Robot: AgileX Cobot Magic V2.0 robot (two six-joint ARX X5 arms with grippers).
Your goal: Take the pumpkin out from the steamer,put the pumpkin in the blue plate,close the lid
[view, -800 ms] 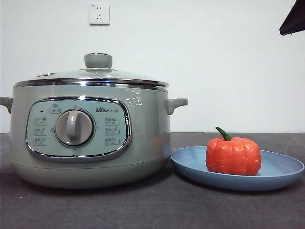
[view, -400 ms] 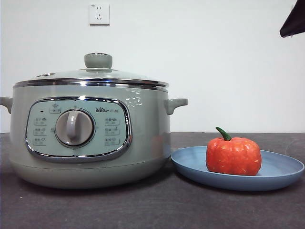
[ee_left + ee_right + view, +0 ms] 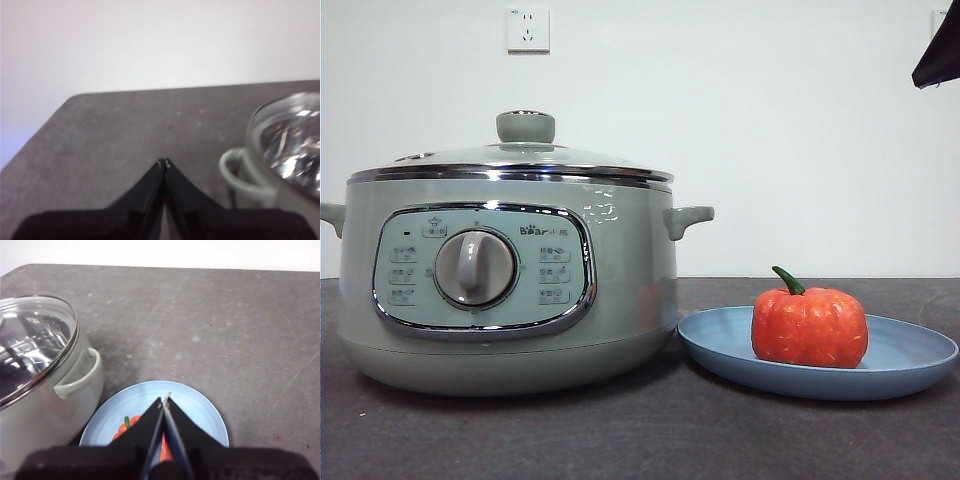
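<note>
The orange-red pumpkin [image 3: 810,325] with its green stem sits on the blue plate [image 3: 910,360], to the right of the sage-green steamer [image 3: 510,290]. The glass lid [image 3: 515,158] rests on the steamer, its knob [image 3: 526,126] upright. My right gripper [image 3: 164,401] is shut and empty, high above the plate [image 3: 200,412]; the pumpkin [image 3: 121,430] peeks from behind its jaws, and it shows as a black tip [image 3: 942,50] at the front view's top right corner. My left gripper [image 3: 164,162] is shut and empty, hovering beside the steamer's side handle [image 3: 240,180], with the lid [image 3: 290,140] at the picture's edge.
A white wall socket [image 3: 528,28] is on the wall behind the steamer. The dark grey tabletop [image 3: 650,430] runs in front of the steamer and plate. The steamer's side handle [image 3: 688,218] points toward the plate.
The black tip at the front view's top right corner has come down slightly. Steamer, lid, plate and pumpkin have not moved.
</note>
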